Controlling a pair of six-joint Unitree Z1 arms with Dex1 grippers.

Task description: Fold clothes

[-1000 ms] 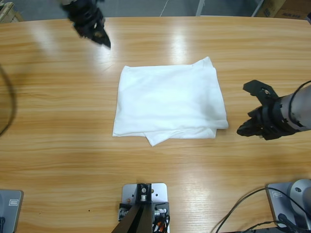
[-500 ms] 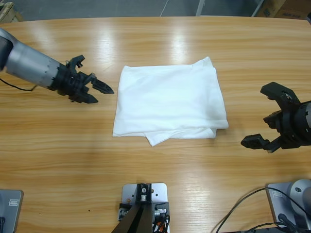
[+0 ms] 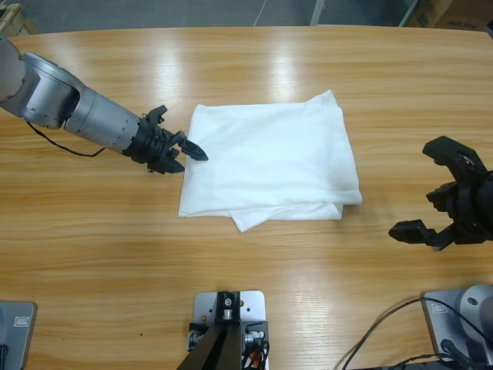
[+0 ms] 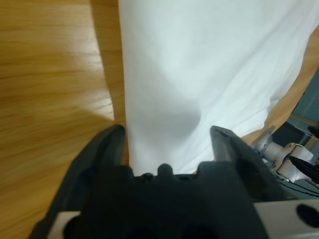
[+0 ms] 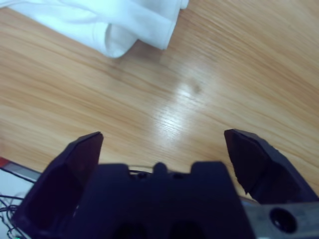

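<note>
The clothes are one white T-shirt [image 3: 269, 158], folded into a rough rectangle in the middle of the table, with a lower layer sticking out along its near edge. My left gripper [image 3: 187, 146] comes in from the left, low at the shirt's left edge. In the left wrist view its jaws stand open on either side of that edge of the cloth [image 4: 199, 59], left gripper [image 4: 167, 137]. My right gripper [image 3: 422, 189] hangs open over bare wood to the right of the shirt. The right wrist view has the right gripper [image 5: 164, 144] with the shirt's corner [image 5: 114, 25] far ahead of it.
The wooden table [image 3: 100, 231] spreads wide around the shirt on all sides. Black cables [image 3: 385, 331] lie at the near right edge. A thin black cable [image 3: 62, 142] trails from the left arm.
The left gripper swept from the table's far left corner down to the shirt's left edge. The right gripper drew back to the right, away from the shirt.
</note>
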